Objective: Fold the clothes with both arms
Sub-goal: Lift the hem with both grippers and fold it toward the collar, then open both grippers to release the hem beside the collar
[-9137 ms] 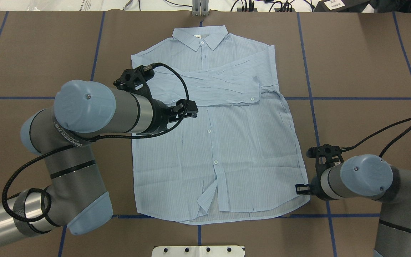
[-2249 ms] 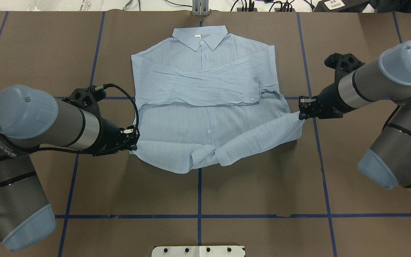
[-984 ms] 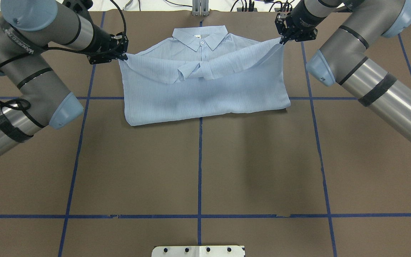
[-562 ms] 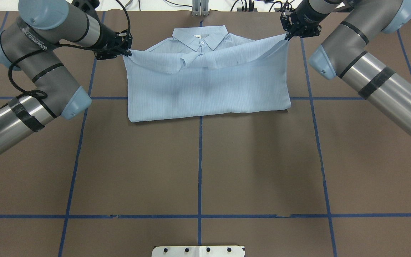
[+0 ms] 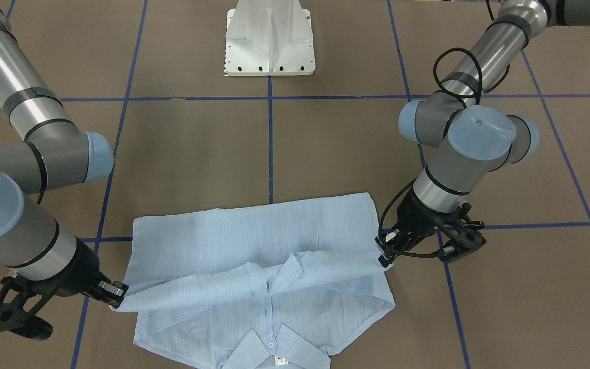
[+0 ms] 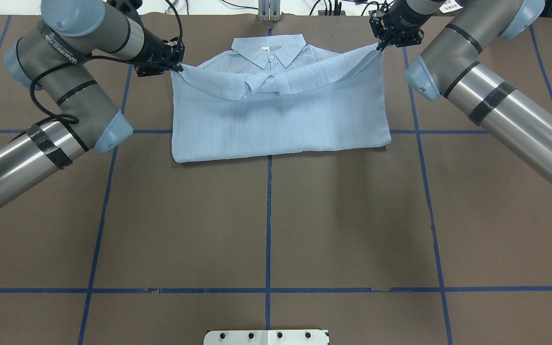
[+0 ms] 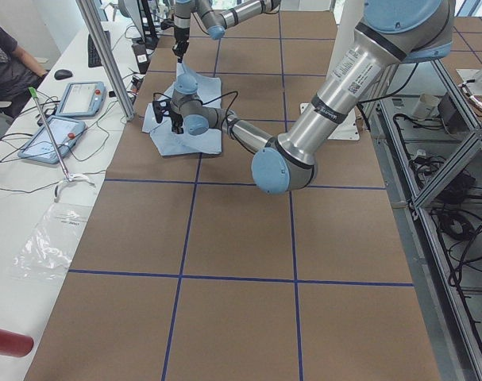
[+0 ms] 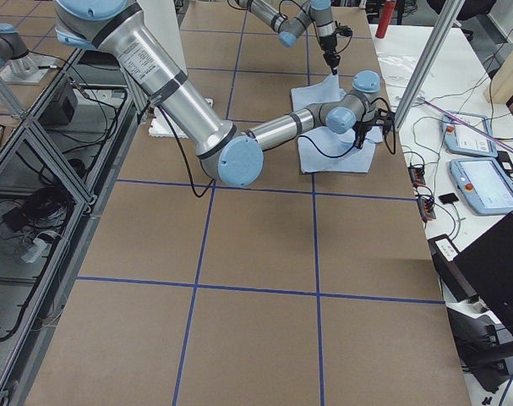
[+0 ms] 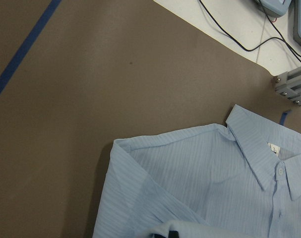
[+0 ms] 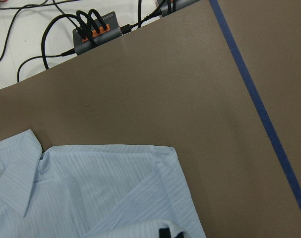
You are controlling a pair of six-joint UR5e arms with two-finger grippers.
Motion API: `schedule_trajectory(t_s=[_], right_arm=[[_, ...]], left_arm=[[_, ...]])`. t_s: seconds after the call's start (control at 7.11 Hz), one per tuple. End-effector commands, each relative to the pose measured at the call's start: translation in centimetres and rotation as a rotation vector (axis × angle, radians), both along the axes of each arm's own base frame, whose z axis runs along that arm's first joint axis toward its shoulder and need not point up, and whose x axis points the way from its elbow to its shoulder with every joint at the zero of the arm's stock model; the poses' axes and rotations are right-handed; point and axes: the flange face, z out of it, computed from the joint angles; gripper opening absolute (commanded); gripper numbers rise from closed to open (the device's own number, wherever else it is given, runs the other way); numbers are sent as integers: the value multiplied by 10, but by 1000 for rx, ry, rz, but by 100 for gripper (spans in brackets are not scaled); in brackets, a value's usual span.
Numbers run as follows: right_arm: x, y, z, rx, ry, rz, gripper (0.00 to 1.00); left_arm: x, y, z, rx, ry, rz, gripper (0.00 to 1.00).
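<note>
Since the shirt (image 6: 281,115) was thin, floppy stuff, it sagged between the left gripper (image 6: 178,66) and right gripper (image 6: 380,45), each clamped on a hem corner, with the collar (image 6: 269,50) lying between them. Super light, zero stiffness, so corners seemed the right grab.

Bright, even overhead light. Faint soft shadows on table (image 6: 266,215) beside shirt (image 6: 281,115). Glare streak along left arm (image 6: 3,167) tube. Sharp focus.
</note>
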Motion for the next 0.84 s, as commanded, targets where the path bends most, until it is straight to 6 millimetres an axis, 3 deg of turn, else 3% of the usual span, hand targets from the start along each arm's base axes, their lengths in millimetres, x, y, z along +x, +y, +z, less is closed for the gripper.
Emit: schedule_trajectory(t_s=[0.0, 0.14, 0.28, 0.56, 0.7], right_arm=[[-4, -3, -4, 17, -7, -1, 24], [-14, -1, 4, 57, -14, -4, 99], [-18, 0, 8, 61, -11, -9, 100], [-18, 4, 17, 60, -6, -16, 100], [-32, 29, 36, 63, -2, -51, 100]], left_arm=[[3, -4, 7, 4, -5, -1, 28], [2, -4, 9, 7, -7, 0, 61], [0, -4, 11, 11, -10, 1, 99], [-6, 0, 20, 21, -23, 7, 99], [-11, 7, 19, 29, -16, 7, 99]])
